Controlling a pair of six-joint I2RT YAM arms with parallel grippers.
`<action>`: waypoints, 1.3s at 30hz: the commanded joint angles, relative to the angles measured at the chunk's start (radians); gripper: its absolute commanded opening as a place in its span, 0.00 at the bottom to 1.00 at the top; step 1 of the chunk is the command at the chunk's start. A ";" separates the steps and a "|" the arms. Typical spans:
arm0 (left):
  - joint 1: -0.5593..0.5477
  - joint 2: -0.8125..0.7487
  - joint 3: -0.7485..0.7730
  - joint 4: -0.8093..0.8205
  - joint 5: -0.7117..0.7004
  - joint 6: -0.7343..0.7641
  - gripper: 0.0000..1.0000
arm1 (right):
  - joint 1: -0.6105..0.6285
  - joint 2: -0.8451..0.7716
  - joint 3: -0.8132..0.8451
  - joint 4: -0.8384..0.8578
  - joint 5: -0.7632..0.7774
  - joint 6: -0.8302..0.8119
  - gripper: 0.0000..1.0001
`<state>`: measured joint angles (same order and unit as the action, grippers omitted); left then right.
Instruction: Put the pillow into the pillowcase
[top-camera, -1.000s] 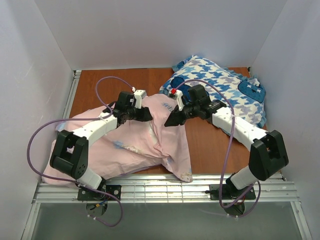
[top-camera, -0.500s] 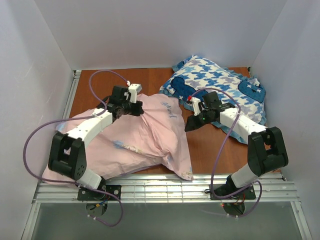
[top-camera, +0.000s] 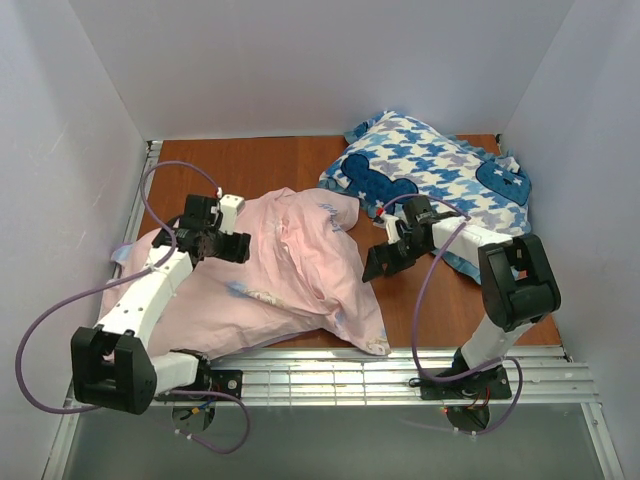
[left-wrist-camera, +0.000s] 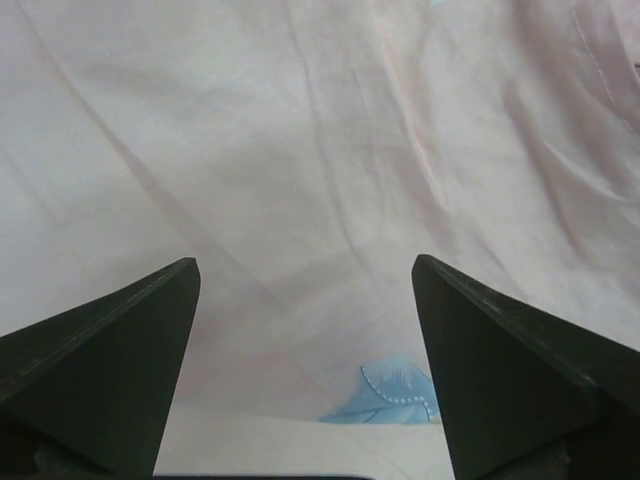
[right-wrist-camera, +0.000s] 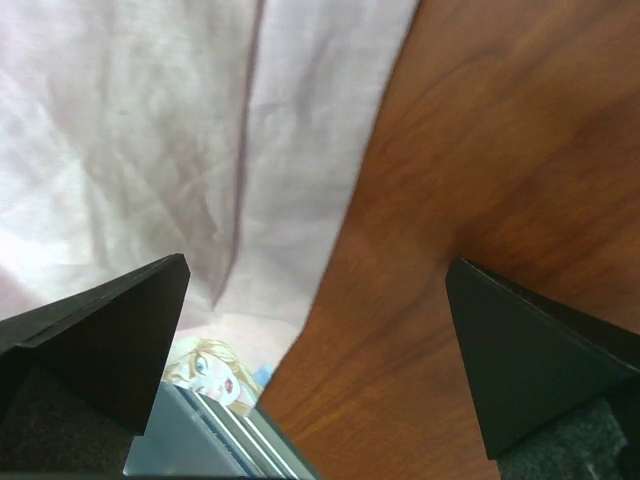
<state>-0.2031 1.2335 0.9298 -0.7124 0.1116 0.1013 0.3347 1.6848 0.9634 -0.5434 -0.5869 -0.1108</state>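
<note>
The pale pink pillowcase (top-camera: 290, 270) lies rumpled and bulging over the left and middle of the wooden table (top-camera: 440, 300). The pillow itself is in plain view at the back right. My left gripper (top-camera: 236, 247) hangs open just above the case's left part; the left wrist view shows only pink pillowcase (left-wrist-camera: 300, 150) fabric and a small blue print (left-wrist-camera: 392, 392) between the apart fingers of my left gripper (left-wrist-camera: 304, 262). My right gripper (top-camera: 379, 264) is open over bare wood beside the case's right edge. In the right wrist view, my right gripper (right-wrist-camera: 316, 260) holds nothing, with the pillowcase (right-wrist-camera: 150, 130) edge to its left and a printed princess face (right-wrist-camera: 205, 370) at the corner.
The blue-and-white houndstooth pillow (top-camera: 440, 165) lies at the back right, close behind the right arm. A metal rail (top-camera: 330, 370) runs along the near edge; it also shows as the rail (right-wrist-camera: 230, 440) in the right wrist view. White walls close three sides.
The left gripper pulled back to the left, shut for a moment, then opened off the fabric. The right gripper moved off the case toward the near right and opened. The pillowcase's raised top still bulges.
</note>
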 joint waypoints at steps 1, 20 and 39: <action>0.007 -0.054 0.009 -0.047 0.001 0.070 0.82 | 0.029 0.041 -0.026 0.036 -0.112 0.033 0.99; -0.030 0.918 0.732 0.071 0.192 0.313 0.62 | -0.149 -0.092 0.204 0.099 -0.105 -0.017 0.01; 0.373 0.035 0.079 -0.236 0.177 0.765 0.86 | 0.220 -0.435 -0.092 0.043 0.393 -0.461 0.98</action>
<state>0.0959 1.2919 1.1191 -0.8791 0.3042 0.7223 0.4667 1.2644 0.9318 -0.5499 -0.3397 -0.5163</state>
